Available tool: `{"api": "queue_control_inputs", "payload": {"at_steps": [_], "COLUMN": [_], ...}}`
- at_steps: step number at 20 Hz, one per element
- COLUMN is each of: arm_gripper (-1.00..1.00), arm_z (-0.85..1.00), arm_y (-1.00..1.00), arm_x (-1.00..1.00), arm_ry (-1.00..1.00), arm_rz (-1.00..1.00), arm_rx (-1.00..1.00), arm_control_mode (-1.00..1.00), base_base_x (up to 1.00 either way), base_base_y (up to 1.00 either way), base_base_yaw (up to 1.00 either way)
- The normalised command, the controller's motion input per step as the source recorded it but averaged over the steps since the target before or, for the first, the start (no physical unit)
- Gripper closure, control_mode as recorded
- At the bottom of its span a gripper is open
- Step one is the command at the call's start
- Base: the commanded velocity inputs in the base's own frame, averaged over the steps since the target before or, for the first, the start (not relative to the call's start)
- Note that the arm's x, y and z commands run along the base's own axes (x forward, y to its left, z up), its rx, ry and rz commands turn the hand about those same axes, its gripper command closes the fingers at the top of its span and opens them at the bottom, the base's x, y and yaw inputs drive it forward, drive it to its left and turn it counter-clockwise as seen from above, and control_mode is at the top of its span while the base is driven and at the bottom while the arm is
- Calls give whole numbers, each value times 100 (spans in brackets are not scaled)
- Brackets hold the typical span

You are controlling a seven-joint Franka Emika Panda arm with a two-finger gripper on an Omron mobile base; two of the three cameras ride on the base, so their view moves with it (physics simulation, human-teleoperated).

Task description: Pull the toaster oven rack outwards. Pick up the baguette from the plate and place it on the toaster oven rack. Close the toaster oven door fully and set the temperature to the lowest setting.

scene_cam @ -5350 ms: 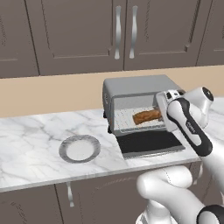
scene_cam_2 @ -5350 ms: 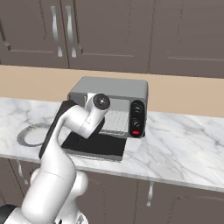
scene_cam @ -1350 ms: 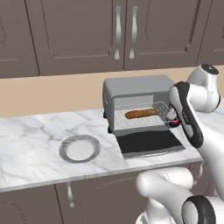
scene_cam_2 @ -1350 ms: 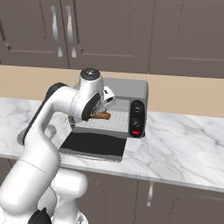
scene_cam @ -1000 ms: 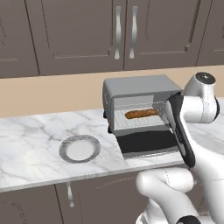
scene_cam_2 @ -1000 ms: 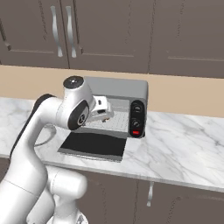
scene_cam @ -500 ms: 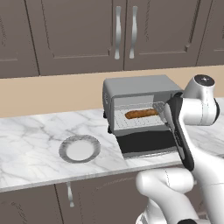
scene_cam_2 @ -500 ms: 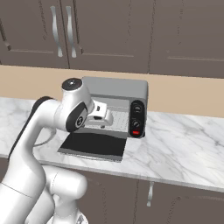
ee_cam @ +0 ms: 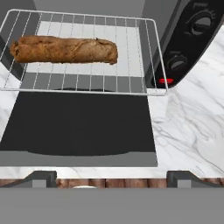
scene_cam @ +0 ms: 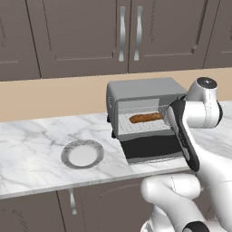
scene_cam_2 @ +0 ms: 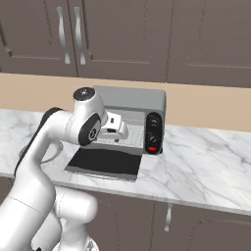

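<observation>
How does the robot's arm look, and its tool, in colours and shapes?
The arm is made of glossy white, rounded segments with dark grey bands and round caps at the joints. The tool has a boxy white body. In the hand view, its fingertips are small, dark and flat. No cables show.

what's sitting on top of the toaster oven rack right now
The baguette lies lengthwise on the rack, above the open door. The rack's back end sits inside the oven.

White grey-veined marble countertop [scene_cam: 36, 136] carried boxy grey metal toaster oven [scene_cam: 140, 97], its dark glass drop-down door [ee_cam: 78, 129] lying flat, just beyond fingertips. Round grey speckled plate [scene_cam: 83, 153] lay well apart from fingers.
</observation>
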Motion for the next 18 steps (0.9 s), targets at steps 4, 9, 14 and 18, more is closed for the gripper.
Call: {"api": "queue_control_inputs", "payload": {"at_steps": [4, 9, 14, 18], "arm_gripper": [-100, -100, -100, -100], "arm_z": [-46, -54, -38, -21], "arm_y": [0, 0, 0, 0], "arm_x": [26, 30, 28, 30], "arm_ry": [6, 0, 0, -1], "arm_rz": [0, 0, 0, 0], "arm_rx": [8, 13, 5, 0], "arm_control_mode": [-100, -100, -100, -100], "base_base_x": [0, 0, 0, 0], "base_base_y": [0, 0, 0, 0], "base_base_yaw": [0, 0, 0, 0]}}
